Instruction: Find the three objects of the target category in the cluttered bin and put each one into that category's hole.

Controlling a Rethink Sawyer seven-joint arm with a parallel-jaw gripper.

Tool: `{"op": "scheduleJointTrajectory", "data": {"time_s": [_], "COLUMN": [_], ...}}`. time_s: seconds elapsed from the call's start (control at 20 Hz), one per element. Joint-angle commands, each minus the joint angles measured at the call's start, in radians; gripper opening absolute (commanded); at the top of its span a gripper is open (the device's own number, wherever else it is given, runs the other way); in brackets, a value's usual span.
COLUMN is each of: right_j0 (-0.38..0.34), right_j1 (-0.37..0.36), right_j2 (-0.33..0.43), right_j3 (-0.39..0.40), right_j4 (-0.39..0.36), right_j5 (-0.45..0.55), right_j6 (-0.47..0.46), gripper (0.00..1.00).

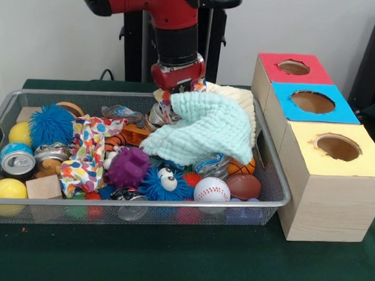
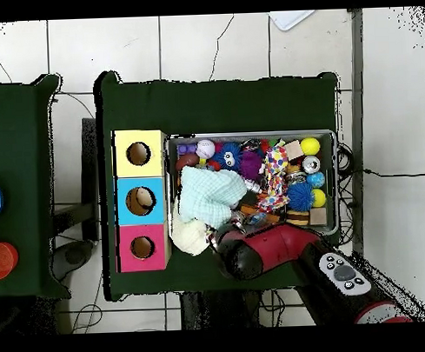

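1. The gripper (image 1: 177, 86) hangs low over the far side of the wire-mesh bin (image 1: 269, 180), right at the raised top corner of the mint-green waffle cloth (image 1: 203, 125). The cloth rises toward it as if pinched, but I cannot tell how far the gripper is closed or whether it truly has hold.
2. One polka-dot cloth (image 1: 88, 150) lies draped over the toys, well to the picture-left of the green cloth and beside the purple fuzzy ball (image 1: 128, 166). Another shows at the gripper; the third is presumably buried.
3. The yellow-topped box's hole (image 1: 338, 147) stands on the counter outside the bin, nearest the camera of the three boxes, and looks empty.
4. This looks like the grasping step, taking a polka-dot cloth.
5. Next, the polka-dot cloth at the gripper should be lifted out and taken to its hole.
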Motion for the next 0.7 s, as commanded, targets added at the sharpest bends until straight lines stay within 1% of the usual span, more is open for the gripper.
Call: {"op": "scheduleJointTrajectory", "data": {"time_s": [0.05,0.15,0.2,0.3,0.4,0.5,0.55,0.65,0.7], "right_j0": [0.048,0.055,0.073,0.134,0.188,0.213,0.220,0.222,0.220], "right_j1": [-0.231,-0.393,-0.460,-0.559,-0.621,-0.664,-0.677,-0.690,-0.680], "right_j2": [-0.051,-0.030,-0.035,-0.069,-0.089,-0.080,-0.072,-0.049,-0.039], "right_j3": [0.092,0.136,0.139,0.114,0.081,0.066,0.065,0.078,0.094], "right_j4": [0.063,0.151,0.194,0.234,0.247,0.266,0.288,0.332,0.358], "right_j5": [0.218,0.350,0.435,0.589,0.721,0.820,0.857,0.871,0.852], "right_j6": [0.030,-0.051,-0.087,-0.125,-0.134,-0.134,-0.120,-0.082,-0.052], "gripper": [0.00,0.00,0.00,0.00,0.00,0.00,0.00,0.00,0.00]}}
